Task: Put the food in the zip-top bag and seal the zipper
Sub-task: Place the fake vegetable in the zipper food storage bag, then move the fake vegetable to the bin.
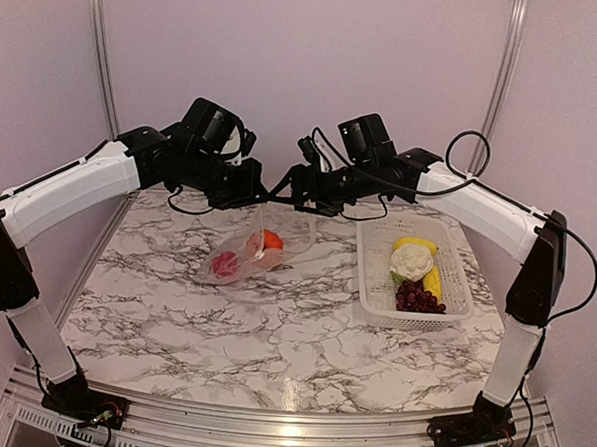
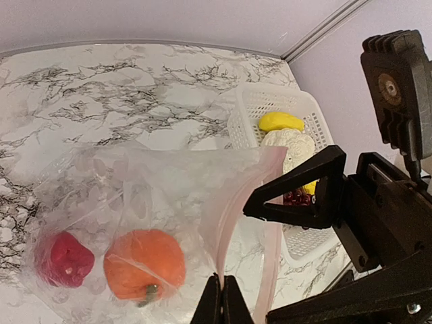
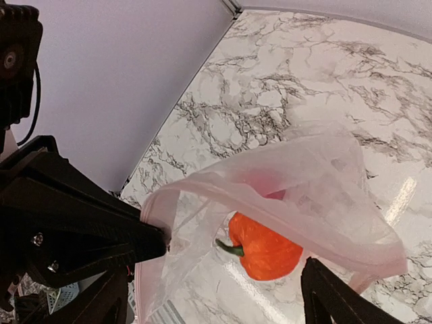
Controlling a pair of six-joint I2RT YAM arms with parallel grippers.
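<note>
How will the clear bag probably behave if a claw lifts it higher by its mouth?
Probably floppy: the zip-top bag sags and creases below the shut left claw pinching its mouth. Likely bottom-heavy: the orange fruit and red pepper sit low together, so it may swing. The thin, glossy film may slip.

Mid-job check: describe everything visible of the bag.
The bag is clear, crinkly plastic with a pinkish zip strip along its open mouth. The shut left tool pinches that rim, holding it up; the open right tool straddles the rim. Its bottom lies on the table, holding a red pepper and an orange fruit.
</note>
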